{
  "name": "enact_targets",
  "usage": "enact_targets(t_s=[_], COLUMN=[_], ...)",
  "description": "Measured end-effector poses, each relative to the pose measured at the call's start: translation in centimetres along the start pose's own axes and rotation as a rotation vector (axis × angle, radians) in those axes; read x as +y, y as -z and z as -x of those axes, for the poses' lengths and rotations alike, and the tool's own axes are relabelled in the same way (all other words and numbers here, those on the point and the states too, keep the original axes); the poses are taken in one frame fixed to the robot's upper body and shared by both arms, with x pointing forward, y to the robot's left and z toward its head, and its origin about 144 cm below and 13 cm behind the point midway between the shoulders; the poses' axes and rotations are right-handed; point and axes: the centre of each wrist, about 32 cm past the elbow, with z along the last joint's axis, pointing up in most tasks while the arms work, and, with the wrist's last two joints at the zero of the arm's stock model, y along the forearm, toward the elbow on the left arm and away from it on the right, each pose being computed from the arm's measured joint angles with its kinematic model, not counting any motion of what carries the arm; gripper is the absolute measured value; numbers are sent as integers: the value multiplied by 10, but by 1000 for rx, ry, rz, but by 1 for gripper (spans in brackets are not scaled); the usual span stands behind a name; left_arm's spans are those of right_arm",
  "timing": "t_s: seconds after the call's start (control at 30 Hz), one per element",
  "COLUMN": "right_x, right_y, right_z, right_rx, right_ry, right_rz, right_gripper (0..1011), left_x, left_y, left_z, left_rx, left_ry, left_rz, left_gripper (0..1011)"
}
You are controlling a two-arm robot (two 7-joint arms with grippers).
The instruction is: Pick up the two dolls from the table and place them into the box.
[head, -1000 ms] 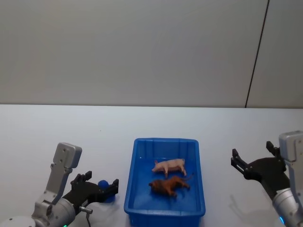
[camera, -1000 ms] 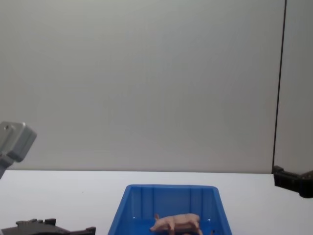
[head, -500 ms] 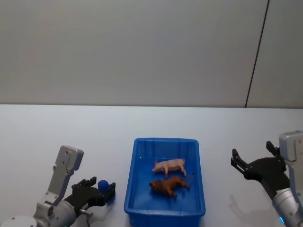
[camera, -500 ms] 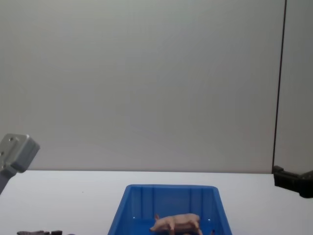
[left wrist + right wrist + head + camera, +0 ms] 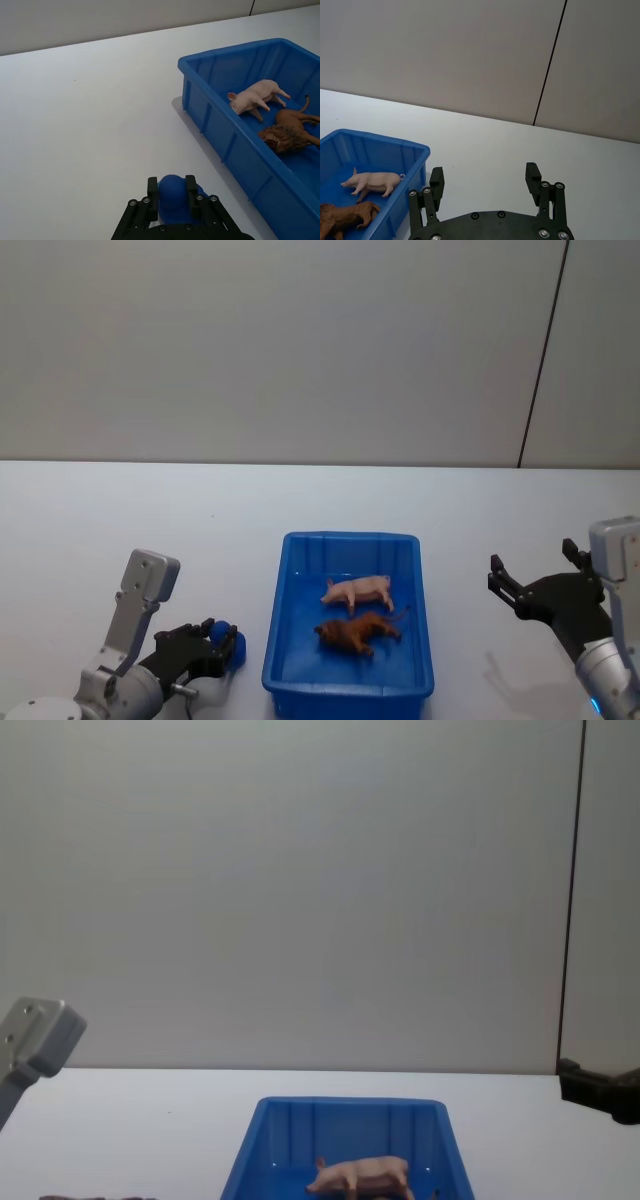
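Both dolls lie inside the blue box (image 5: 282,635) in the middle of the white table (image 5: 140,515). The pale pink pig (image 5: 357,590) is on the far side, and the shaggy brown doll (image 5: 358,632) lies just nearer to me. The pig (image 5: 256,95), the brown doll (image 5: 290,134) and the box's rim (image 5: 220,55) also show in the left wrist view. My left gripper (image 5: 222,642) hangs low to the left of the box, its fingers (image 5: 190,189) drawn in against a blue round knob (image 5: 172,194). My right gripper (image 5: 533,568) hovers right of the box, open and empty, its fingers (image 5: 437,181) spread wide.
A plain grey wall rises behind the table, with a dark vertical seam (image 5: 540,370) at the right. Bare white tabletop runs left, right and behind the box. My left arm's grey wrist housing (image 5: 40,1035) shows at the chest view's left edge.
My left gripper's fingers have drawn together from wide open, and the arm has sunk lower. The right arm and both dolls have stayed put.
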Motion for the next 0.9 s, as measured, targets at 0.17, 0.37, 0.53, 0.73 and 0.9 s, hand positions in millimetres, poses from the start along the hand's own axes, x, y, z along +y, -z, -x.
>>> enact_targets(t_s=[0.17,0.37,0.53,0.73,0.9], right_x=[0,0,0,0,0], right_y=[0,0,0,0,0], right_z=[0,0,0,0,0], right_rx=[0,0,0,0,0], right_ry=[0,0,0,0,0], right_rz=[0,0,0,0,0], right_gripper=[1001,1001,1001,1001,1001], left_x=[1,5,10,16,21], left_y=[-3,-13,-28,-49,-67], left_z=[2,6,10,15,20], left_rx=[-10,-40,-83,-136,-185], left_ry=[3,1,0,5,32], left_rz=[17,58,106,163,214], left_gripper=[302,263,236,206,178])
